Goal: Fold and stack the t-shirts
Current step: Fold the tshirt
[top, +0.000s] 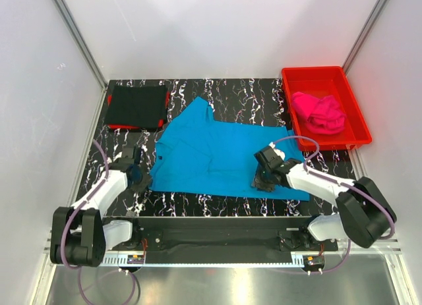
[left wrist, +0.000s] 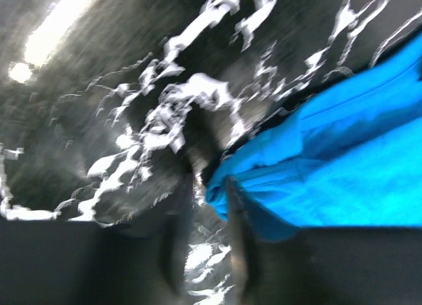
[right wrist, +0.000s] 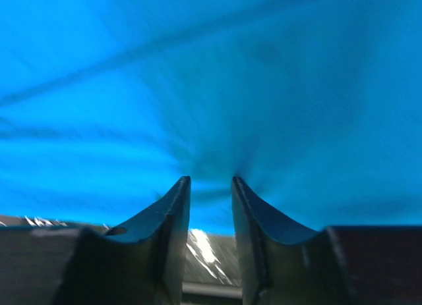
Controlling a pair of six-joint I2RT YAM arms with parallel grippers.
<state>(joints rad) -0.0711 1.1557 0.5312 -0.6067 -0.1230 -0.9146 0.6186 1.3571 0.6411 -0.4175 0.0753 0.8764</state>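
White-walled cell, black marbled worktop (top: 224,94). Blue t-shirt (top: 211,153) lies spread mid-worktop, not yet folded. Black t-shirt (top: 136,106) sits as a flat square at the far left corner. Pink t-shirt (top: 320,112) is bunched in the red bin (top: 315,70), far right.

Step in hand, my read: first fold of the blue one, both arms at its near edge. Right jaws sit on the near hem and look partly open, since the right wrist view shows a gap between the tips. Left jaws are at the near-left corner. The left wrist view is smeared, with the shirt's edge right at the tips; can't tell whether it's gripped.

Next move takes both arms to the far edge, leaving the near edge lying.

Top view gives the layout but hides jaw contact. Wrist views do the reverse.
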